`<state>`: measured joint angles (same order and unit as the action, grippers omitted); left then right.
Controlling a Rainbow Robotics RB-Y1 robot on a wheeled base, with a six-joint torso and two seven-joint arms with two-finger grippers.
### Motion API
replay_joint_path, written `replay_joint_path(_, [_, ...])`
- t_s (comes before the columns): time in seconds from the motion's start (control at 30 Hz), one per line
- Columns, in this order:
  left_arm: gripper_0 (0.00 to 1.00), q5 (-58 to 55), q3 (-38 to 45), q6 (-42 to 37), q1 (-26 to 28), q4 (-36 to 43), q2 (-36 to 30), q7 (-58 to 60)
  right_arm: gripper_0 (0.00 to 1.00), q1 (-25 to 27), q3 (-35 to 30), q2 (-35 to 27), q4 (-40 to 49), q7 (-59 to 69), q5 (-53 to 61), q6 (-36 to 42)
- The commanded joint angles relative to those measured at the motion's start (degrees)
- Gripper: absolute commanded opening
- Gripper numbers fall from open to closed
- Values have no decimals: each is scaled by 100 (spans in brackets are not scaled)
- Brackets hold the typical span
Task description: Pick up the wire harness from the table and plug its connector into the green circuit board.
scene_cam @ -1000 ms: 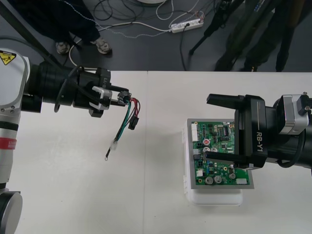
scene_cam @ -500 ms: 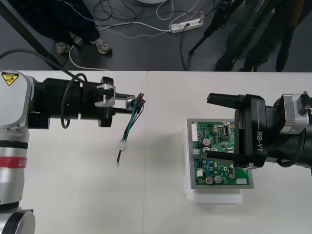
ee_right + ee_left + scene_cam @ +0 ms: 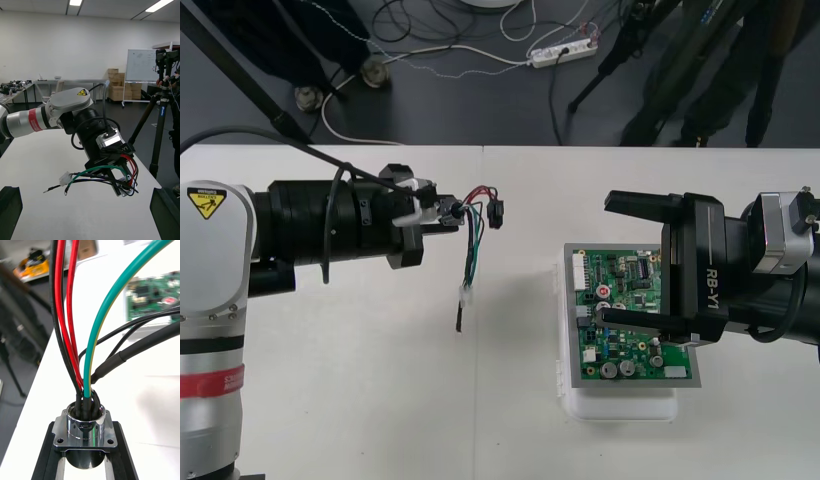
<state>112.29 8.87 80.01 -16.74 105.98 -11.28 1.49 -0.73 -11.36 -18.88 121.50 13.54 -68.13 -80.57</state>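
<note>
Front view, and the left pincer sits at about 10 o'clock on the desk, its arm reaching in from 9 o'clock. It is clenched on the harness, gripping the round metal socket. From the socket the red and black wires arc toward 3 o'clock and end in the small black plug, which hangs free in the air, well apart from the board. The green wire drops toward 6 o'clock, and its thin tail dangles below a small white sleeve.

Over at 4 o'clock the board rests on its white base. The right pincer comes in from 3 o'clock and hovers there released, jaws wide: one finger lies past the board's 12 o'clock edge, the other crosses its middle.

Left wrist view, right up close: the socket's square flange is pinched between the two black fingers, and the red, black and green wires rise straight out of it. A corner of the board shows beyond.

Right wrist view: the left pincer holds the harness clear above the desk, wires looping under it. The right arm's own fingers stand far apart.
</note>
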Motion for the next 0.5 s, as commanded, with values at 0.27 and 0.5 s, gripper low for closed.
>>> replay_joint_path(0.27, [0, 214, -527, -1743, 347, 300, 117, 1046, 100, 64, 91, 69, 181, 210, 1, 120])
replay_joint_path(0.5, [0, 496, -1028, -2446, 373, 326, 117, 1090, 100, 64, 108, 69, 181, 236, 10, 190])
